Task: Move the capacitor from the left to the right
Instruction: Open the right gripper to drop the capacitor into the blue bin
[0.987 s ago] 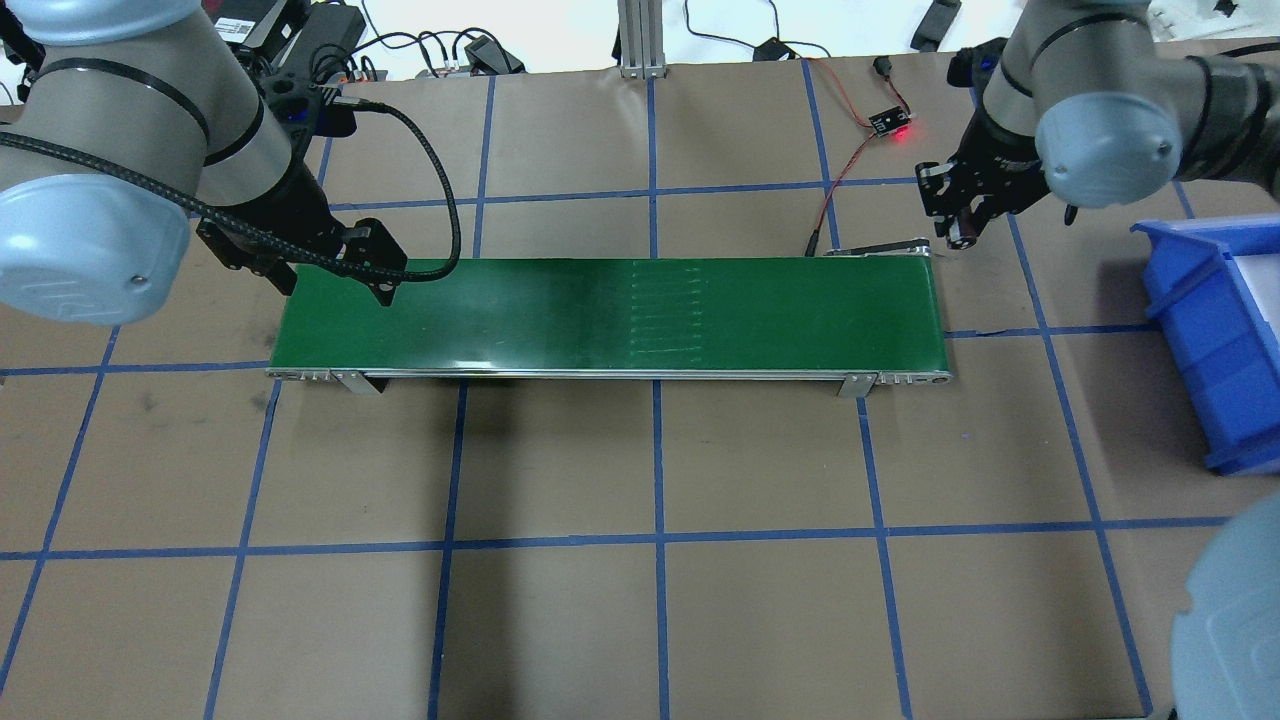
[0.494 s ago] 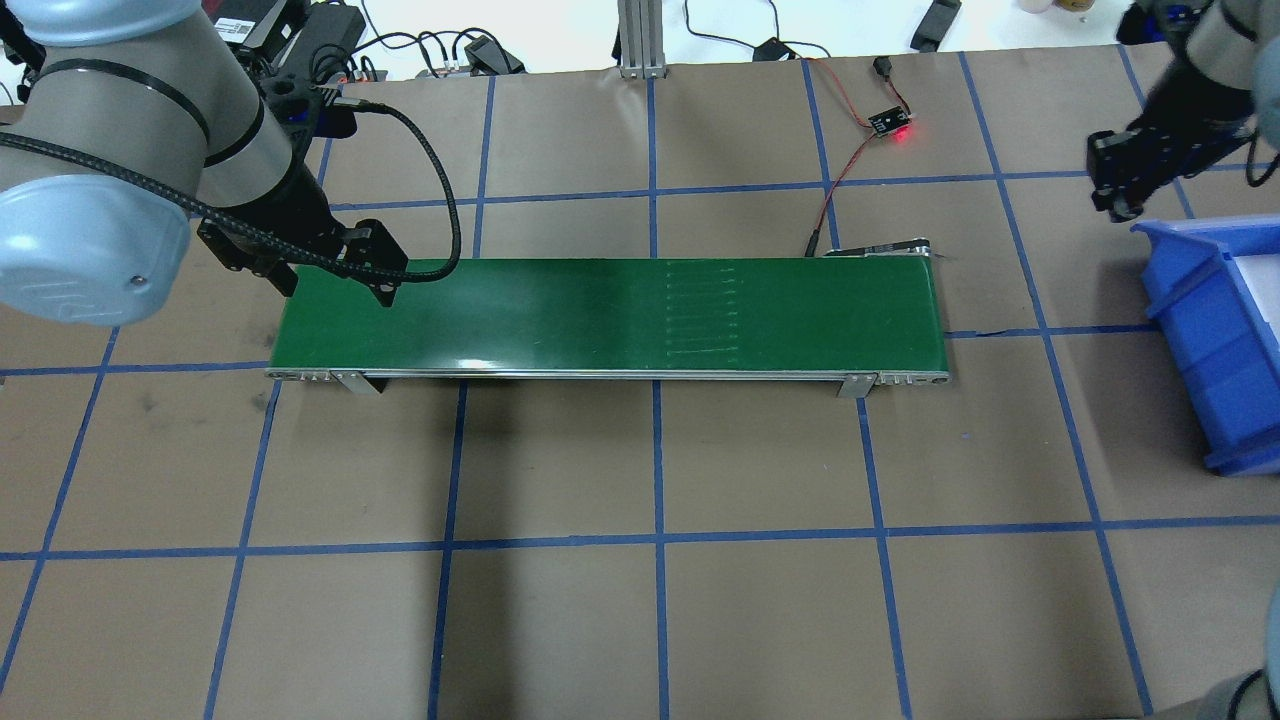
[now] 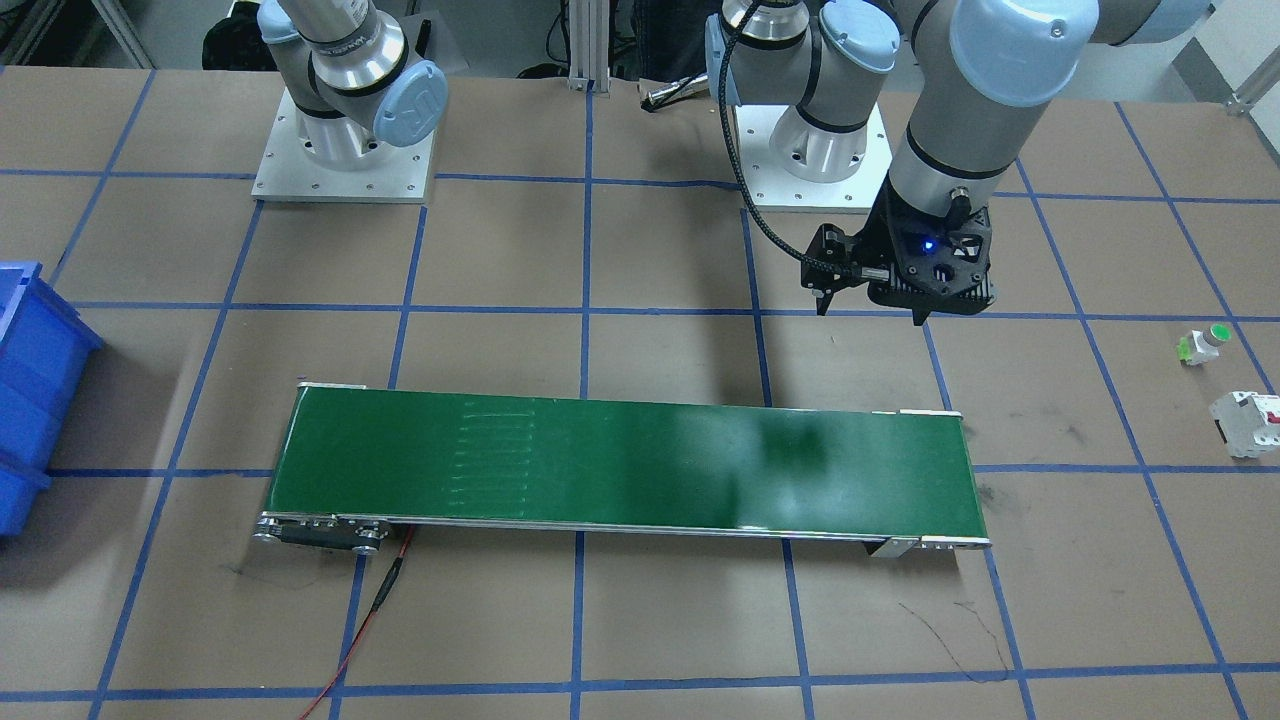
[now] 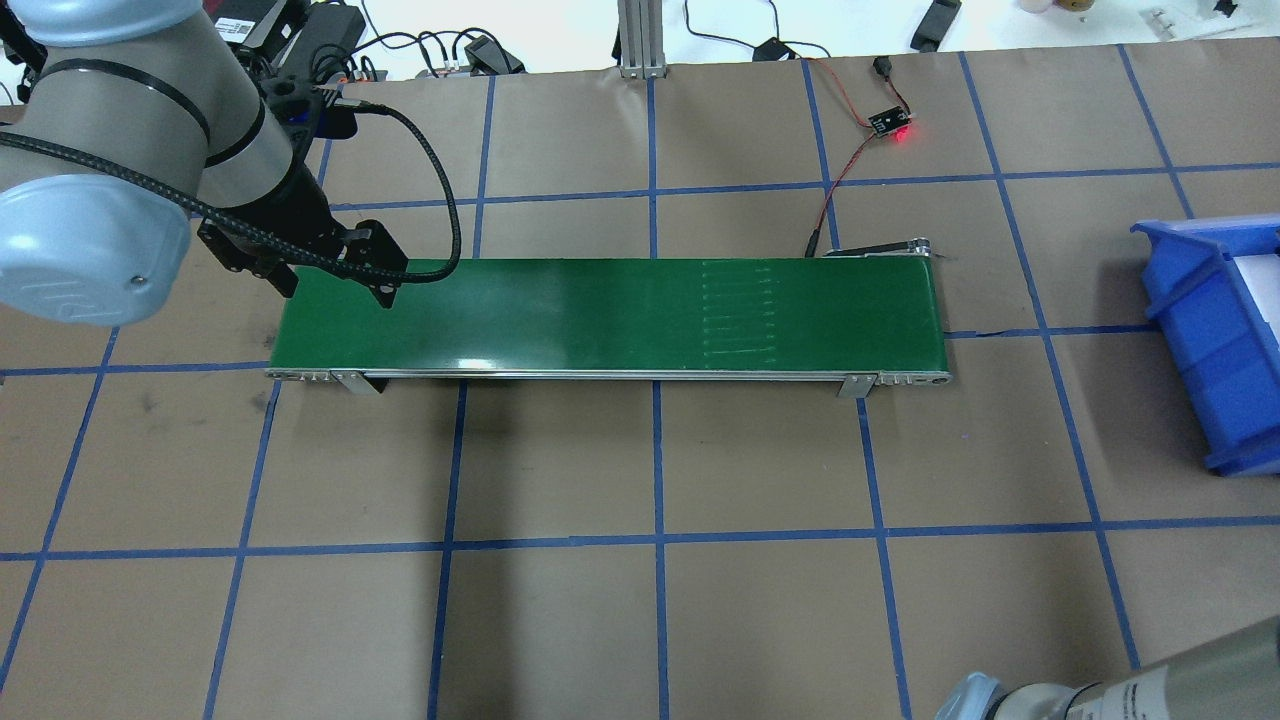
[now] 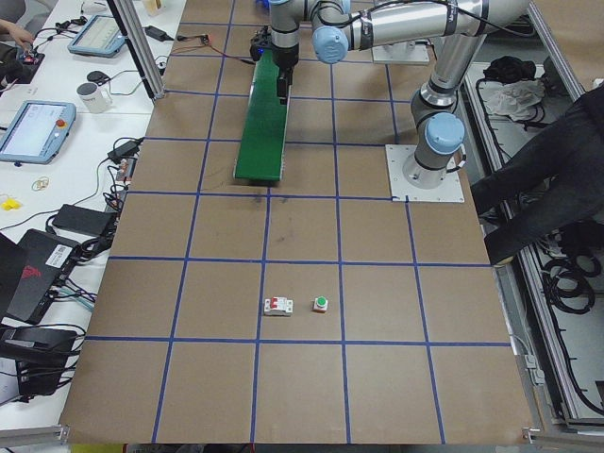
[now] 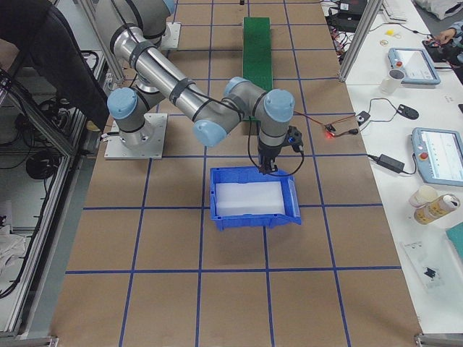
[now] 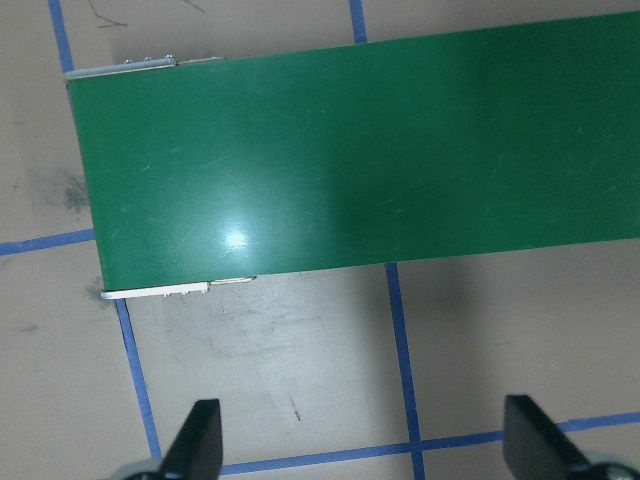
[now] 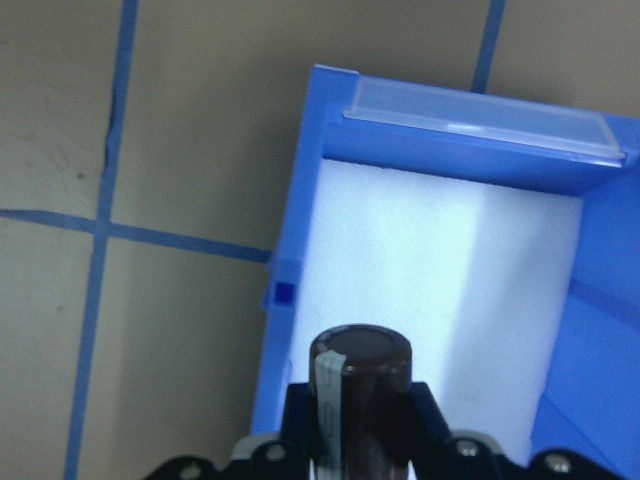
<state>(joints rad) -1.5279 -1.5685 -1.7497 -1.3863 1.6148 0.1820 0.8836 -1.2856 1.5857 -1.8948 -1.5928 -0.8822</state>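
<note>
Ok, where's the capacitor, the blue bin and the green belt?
capacitor (image 8: 365, 395): right wrist-mounted view, on its dark round side.
blue bin (image 6: 253, 219): exterior right view, on its near outer wall.
green conveyor belt (image 4: 600, 315): overhead exterior view, on the middle of its top surface.

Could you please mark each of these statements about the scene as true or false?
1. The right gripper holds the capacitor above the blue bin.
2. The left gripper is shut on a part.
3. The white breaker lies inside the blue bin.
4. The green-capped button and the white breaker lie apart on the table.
1. True. The right gripper is shut on the capacitor, which hangs above the blue bin, near its rim.
2. False. The left gripper has its jaws open with nothing between them, above one end of the conveyor belt.
3. False. The white breaker lies on the table, far from the bin.
4. True. The green-capped button lies near the breaker without touching it.
</note>
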